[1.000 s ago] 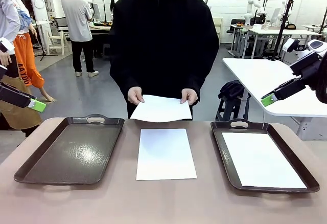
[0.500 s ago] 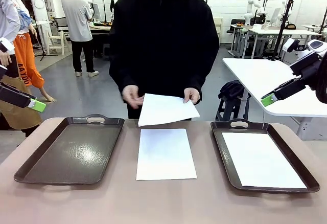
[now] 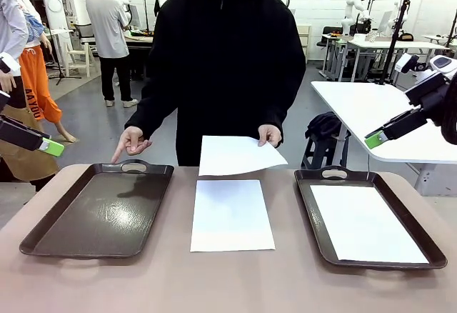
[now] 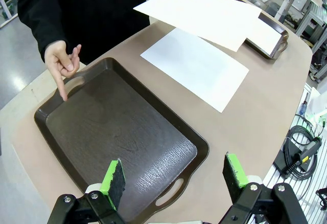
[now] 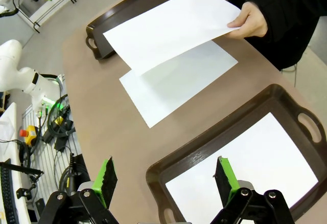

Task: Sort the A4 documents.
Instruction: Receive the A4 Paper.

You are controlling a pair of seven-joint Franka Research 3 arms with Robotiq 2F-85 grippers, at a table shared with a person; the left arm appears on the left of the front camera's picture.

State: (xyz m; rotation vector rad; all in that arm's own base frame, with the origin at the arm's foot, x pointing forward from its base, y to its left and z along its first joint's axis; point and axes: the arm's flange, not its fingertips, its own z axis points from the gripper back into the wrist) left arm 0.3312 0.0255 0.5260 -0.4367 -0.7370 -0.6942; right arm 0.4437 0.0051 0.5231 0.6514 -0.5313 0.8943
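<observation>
Across the table a person holds one white A4 document point(image 3: 239, 156) point(image 4: 204, 14) point(image 5: 168, 27) in one hand above the table's far edge. A second sheet point(image 3: 232, 214) point(image 4: 196, 68) point(image 5: 173, 88) lies flat mid-table, between the trays. A third point(image 3: 368, 224) point(image 5: 250, 168) lies in the right tray point(image 3: 308, 206) point(image 5: 214, 137). The person's other hand point(image 3: 131, 141) point(image 4: 61, 60) points a finger at the left tray point(image 3: 100, 213) point(image 4: 46, 116) by its far handle. My left gripper point(image 3: 51, 146) point(image 4: 174, 173) hangs open above that tray's near end. My right gripper point(image 3: 375, 140) point(image 5: 166, 175) hangs open above the right tray.
Both dark brown trays have handles at their short ends. The table's rounded edges point(image 4: 286, 81) drop off to cables on a white rack. A white table point(image 3: 371, 113) stands to the right behind mine. Other people stand far off at the back left.
The person has let go of the sheet with one hand and moved that hand left to point at the left tray. The sheet stays in the other hand. Neither arm has moved.
</observation>
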